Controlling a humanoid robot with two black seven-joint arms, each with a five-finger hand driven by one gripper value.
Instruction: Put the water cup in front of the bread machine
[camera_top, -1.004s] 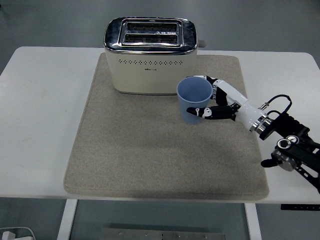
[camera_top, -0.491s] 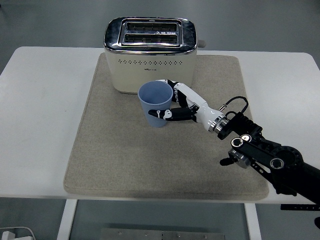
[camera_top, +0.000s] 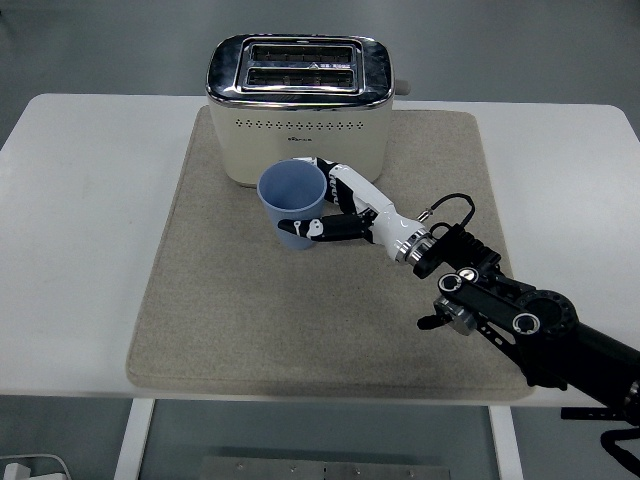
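From the lower right of the frame the black arm reaches in, and the right hand (camera_top: 335, 208) wraps its fingers around the blue water cup (camera_top: 294, 206) — upright, at center frame over the grey mat (camera_top: 220, 310), just before the bread machine (camera_top: 300, 105), ready for setting down.

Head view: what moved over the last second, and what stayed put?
The right hand, gripping the blue cup throughout, carried it leftward from the toaster's right front corner to in front of it. Toaster and mat stayed in place.
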